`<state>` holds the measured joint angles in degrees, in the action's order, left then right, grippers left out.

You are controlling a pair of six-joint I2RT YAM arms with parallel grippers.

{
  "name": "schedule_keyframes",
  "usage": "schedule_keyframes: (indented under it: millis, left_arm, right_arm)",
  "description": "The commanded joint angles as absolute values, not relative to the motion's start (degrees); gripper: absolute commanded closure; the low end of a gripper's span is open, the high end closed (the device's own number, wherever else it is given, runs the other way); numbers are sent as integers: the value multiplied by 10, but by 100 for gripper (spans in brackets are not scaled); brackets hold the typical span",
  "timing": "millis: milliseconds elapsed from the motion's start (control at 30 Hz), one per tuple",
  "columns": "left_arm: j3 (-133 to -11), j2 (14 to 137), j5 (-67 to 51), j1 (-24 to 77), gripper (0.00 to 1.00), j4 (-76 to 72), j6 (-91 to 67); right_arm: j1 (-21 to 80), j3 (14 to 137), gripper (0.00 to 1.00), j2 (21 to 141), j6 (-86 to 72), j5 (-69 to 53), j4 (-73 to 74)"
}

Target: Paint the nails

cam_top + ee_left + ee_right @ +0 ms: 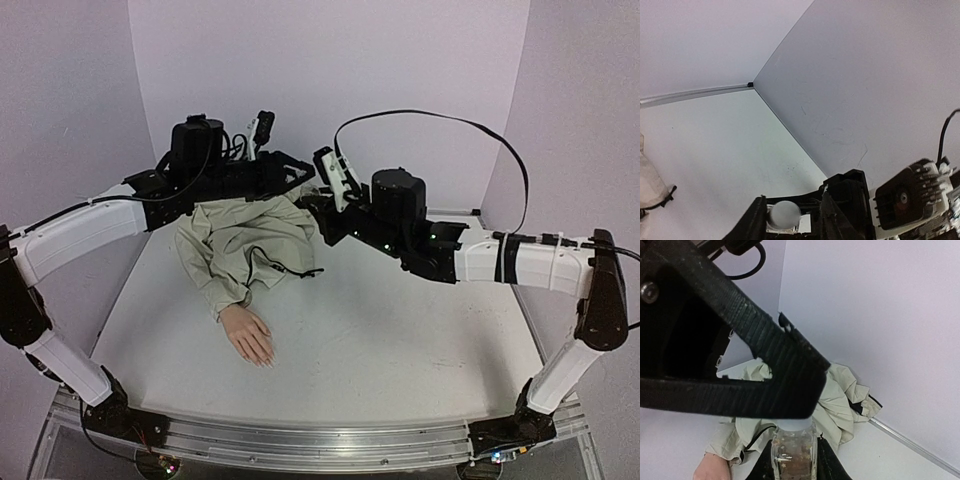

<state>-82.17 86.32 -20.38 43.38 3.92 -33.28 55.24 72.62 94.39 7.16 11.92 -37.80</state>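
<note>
At the back of the white table [400, 350], both arms meet over the far end of a crumpled beige jacket [245, 240]. The right gripper [794, 447] pinches a small clear glass bottle [792, 460]. The left gripper [792, 205] stands slightly spread around a white round cap [785, 214] — a gap shows on one side. The mannequin hand [247, 333] lies nearer the front, well apart from both grippers — its nails [264, 359] point toward the arm bases.

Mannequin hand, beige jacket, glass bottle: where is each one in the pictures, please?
mannequin hand [248, 335], top view, on the back of the hand.
beige jacket [243, 235], top view, on the crumpled body cloth.
glass bottle [792, 455], right wrist view, on its clear wall.
</note>
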Motion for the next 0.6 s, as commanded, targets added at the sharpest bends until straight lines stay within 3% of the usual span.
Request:
schedule_keyframes:
  millis: [0, 100, 167, 400, 567]
  left_arm:
    - [-829, 831, -245, 441, 48, 57, -333]
    - [-821, 814, -251, 434, 27, 65, -339]
    - [-826, 807, -260, 429, 21, 92, -345]
    - [-889, 814, -289, 420, 19, 259, -336]
    - [-925, 825, -301, 419, 25, 302, -323]
  right_arm:
    - [519, 723, 100, 900, 55, -33, -409]
    - [478, 727, 100, 891, 23, -178, -376]
    - [457, 732, 100, 888, 5, -252, -360]
    - [446, 775, 100, 898, 22, -331, -271]
    - [446, 781, 100, 902, 27, -337, -264]
